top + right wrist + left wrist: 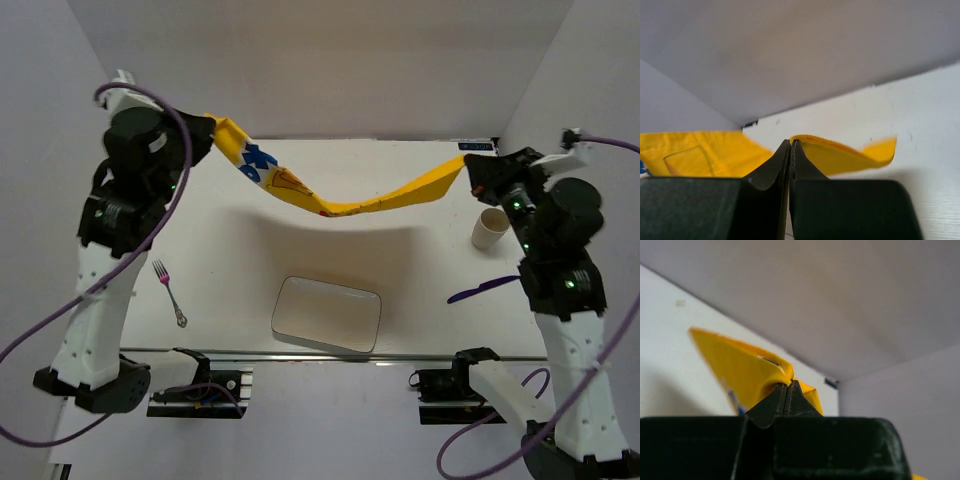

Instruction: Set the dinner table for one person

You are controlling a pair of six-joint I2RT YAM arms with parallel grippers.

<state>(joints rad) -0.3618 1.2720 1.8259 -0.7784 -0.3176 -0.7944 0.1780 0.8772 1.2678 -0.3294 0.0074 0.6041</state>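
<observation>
Two clenched grips: your left jaws and right jaws each pinch an end of the yellow cloth mat (pixel 395 197), which sags above the white tabletop (pixel 230 240). The plate (pixel 327 314) sits at its near edge, the fork (pixel 170 292) on the left, the cup (pixel 490 228) on the right. Grey walls (pixel 350 60) close three sides.

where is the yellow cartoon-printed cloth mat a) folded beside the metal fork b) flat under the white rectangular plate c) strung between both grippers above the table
c: left gripper and right gripper each pinch an end of the yellow cloth mat, which sags above the white tabletop.
</observation>
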